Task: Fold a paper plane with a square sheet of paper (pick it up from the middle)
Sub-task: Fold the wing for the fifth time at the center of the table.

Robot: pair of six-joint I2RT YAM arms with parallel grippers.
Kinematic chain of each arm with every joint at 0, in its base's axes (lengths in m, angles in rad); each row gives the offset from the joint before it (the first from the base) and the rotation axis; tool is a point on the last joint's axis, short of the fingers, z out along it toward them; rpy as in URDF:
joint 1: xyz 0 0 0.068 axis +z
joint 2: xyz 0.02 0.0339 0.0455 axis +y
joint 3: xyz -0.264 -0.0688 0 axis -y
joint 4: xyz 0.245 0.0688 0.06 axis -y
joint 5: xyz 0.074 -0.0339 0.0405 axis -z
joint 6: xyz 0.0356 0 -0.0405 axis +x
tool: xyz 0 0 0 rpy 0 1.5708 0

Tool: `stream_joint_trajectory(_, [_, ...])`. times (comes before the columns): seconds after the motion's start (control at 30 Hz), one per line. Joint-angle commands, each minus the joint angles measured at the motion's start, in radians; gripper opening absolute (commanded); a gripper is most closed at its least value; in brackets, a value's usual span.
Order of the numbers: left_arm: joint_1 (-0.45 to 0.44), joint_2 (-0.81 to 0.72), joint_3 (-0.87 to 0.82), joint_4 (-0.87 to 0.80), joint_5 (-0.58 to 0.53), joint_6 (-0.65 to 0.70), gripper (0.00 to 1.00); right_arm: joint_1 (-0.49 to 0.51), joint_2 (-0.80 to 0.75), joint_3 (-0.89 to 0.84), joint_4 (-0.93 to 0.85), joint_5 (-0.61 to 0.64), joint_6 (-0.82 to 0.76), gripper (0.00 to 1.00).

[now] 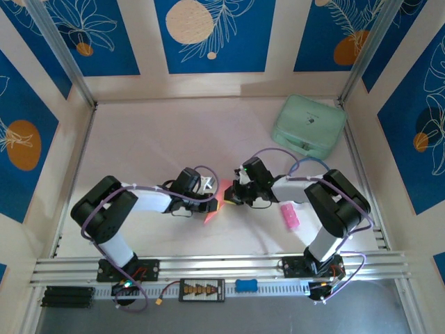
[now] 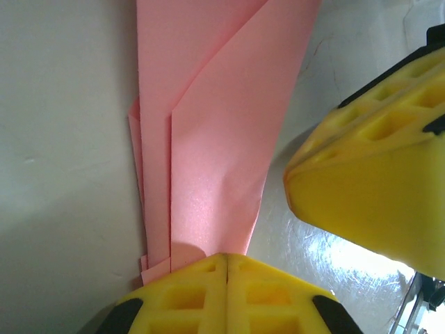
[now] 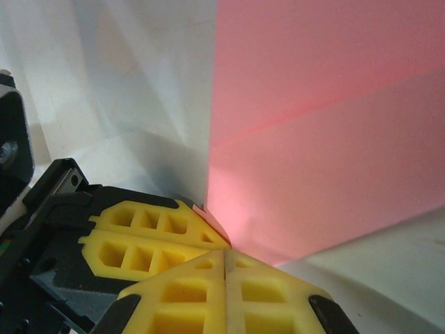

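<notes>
The salmon-pink sheet of paper point(image 1: 213, 211), folded into a long narrow layered shape, sits mid-table between the two arms. In the left wrist view the folded paper point(image 2: 208, 139) runs away from my left gripper point(image 2: 227, 256), whose jaws are pressed together on its near end. My right gripper point(image 3: 226, 252) is likewise shut, with the pink paper point(image 3: 313, 139) rising from its tips. From above, the left gripper point(image 1: 207, 193) and right gripper point(image 1: 231, 196) meet nose to nose at the paper. The right gripper's yellow fingers point(image 2: 368, 181) stand close beside the paper.
A mint-green rounded case point(image 1: 308, 125) lies at the back right. A small bright-pink stick-shaped object point(image 1: 288, 214) lies by the right arm. Aluminium rails point(image 1: 222, 264) run along the near edge, and patterned walls enclose the white table point(image 1: 139, 139).
</notes>
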Motion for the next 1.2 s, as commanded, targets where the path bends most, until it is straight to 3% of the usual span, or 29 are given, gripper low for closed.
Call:
stream_joint_trajectory(0.0, [-0.006,0.023,-0.046,-0.124,-0.018,-0.004,0.00,0.009,-0.030,-0.011,0.007,-0.001,0.015,0.04])
stream_joint_trajectory(0.63, [-0.006,0.023,-0.049,-0.119,-0.012,-0.004,0.00,0.033,0.092,-0.028,0.067,-0.014,0.044,0.03])
stream_joint_trajectory(0.8, [-0.006,0.022,-0.050,-0.122,-0.012,-0.003,0.00,0.035,0.055,-0.011,-0.019,0.038,0.031,0.03])
stream_joint_trajectory(1.17, [-0.003,0.025,-0.049,-0.121,-0.013,-0.002,0.00,0.051,0.055,0.034,0.006,-0.007,0.024,0.03])
